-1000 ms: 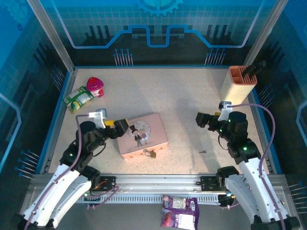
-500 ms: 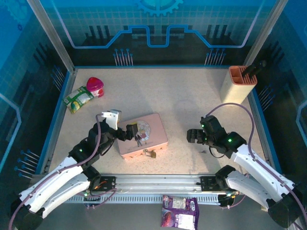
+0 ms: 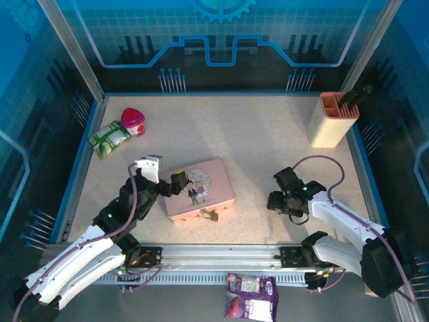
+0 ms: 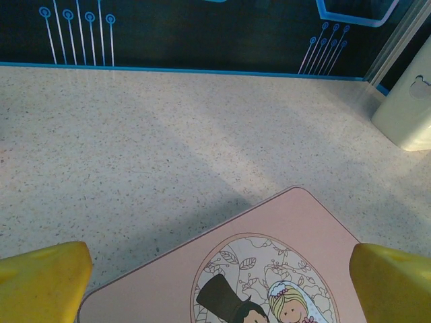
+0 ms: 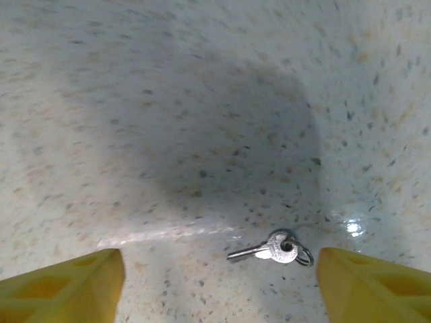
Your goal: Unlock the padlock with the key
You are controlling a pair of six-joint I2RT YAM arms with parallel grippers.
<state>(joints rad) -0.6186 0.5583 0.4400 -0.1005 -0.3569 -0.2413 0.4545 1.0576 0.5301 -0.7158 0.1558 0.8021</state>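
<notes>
Leftmost, left gripper [image 3: 176,183] hovers over left end of pink tin [image 3: 208,194], jaws spread wide, holding nothing, tin lid below them. Padlock [image 3: 212,216] sits at tin's near edge, about mid-length. Further right, right gripper [image 3: 277,201] points down at table [image 3: 255,141], jaws apart, gripping nothing. Key [image 5: 268,249], small ring attached, lies flat on table between its yellow fingers [image 5: 60,286], touching neither, nearer right-hand one.
</notes>
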